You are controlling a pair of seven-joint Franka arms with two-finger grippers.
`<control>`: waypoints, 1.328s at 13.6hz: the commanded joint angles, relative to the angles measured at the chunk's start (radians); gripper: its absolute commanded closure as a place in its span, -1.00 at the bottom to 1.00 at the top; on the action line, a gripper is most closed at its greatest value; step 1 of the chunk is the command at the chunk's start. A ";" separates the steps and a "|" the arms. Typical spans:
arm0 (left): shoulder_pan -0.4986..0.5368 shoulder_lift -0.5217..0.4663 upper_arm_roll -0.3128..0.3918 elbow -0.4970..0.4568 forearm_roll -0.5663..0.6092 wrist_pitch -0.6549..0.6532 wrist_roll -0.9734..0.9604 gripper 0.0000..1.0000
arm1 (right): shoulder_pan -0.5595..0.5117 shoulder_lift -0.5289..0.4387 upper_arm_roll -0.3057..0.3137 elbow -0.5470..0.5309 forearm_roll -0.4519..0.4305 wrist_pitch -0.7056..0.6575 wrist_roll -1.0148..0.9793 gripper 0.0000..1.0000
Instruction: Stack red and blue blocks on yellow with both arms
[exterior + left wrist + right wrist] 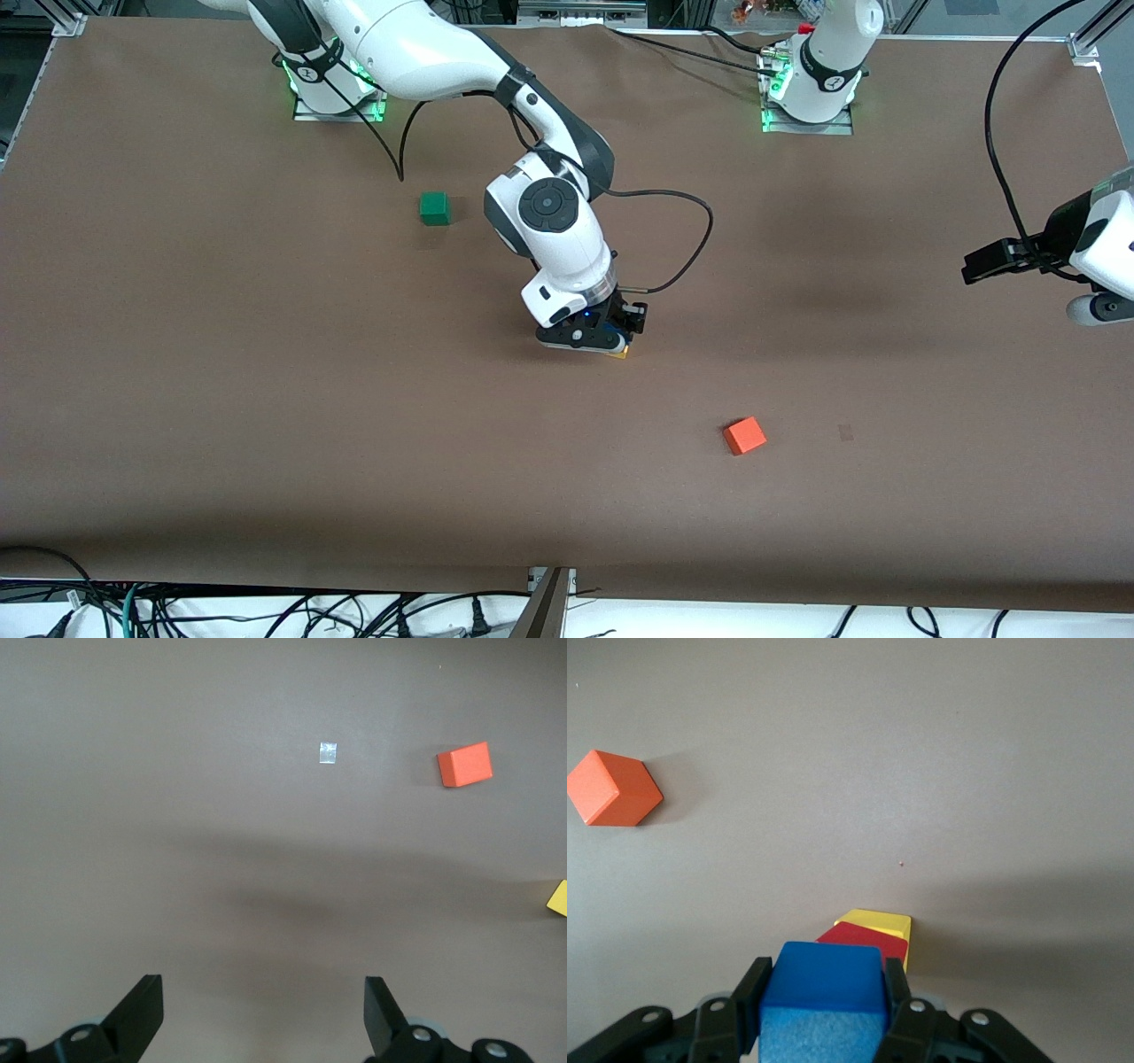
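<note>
on table (pixel 177 354), five cubes, maybe

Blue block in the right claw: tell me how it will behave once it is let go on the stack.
The blue block, pinched in the right claw, keeps its square shape, so it is probably rigid. Its flat faces should sit without rolling. It hangs over the red block on the yellow block, apparently offset, so it could tip if released off-centre.

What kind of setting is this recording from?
Most likely a robotics lab bench: two white arms bolted to a brown-covered table, loose cables along its edge nearest the front camera, and only plain coloured cubes like the orange cube as props.
</note>
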 commanded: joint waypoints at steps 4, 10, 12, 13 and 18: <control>0.002 0.011 0.002 0.028 -0.021 -0.009 0.015 -1.00 | -0.005 0.019 0.001 0.040 -0.018 -0.001 0.004 -0.99; 0.003 0.011 0.002 0.028 -0.021 -0.009 0.015 -1.00 | -0.013 -0.069 -0.057 0.039 -0.016 -0.144 0.000 -0.99; 0.003 0.011 0.002 0.028 -0.021 -0.009 0.015 -1.00 | -0.023 -0.134 -0.103 0.033 -0.018 -0.218 -0.003 -0.99; 0.003 0.011 0.002 0.028 -0.021 -0.008 0.015 -1.00 | -0.031 -0.171 -0.131 0.008 -0.012 -0.256 -0.024 -0.99; 0.003 0.011 0.002 0.028 -0.021 -0.009 0.015 -1.00 | -0.111 -0.390 -0.160 -0.208 -0.002 -0.344 -0.250 -0.99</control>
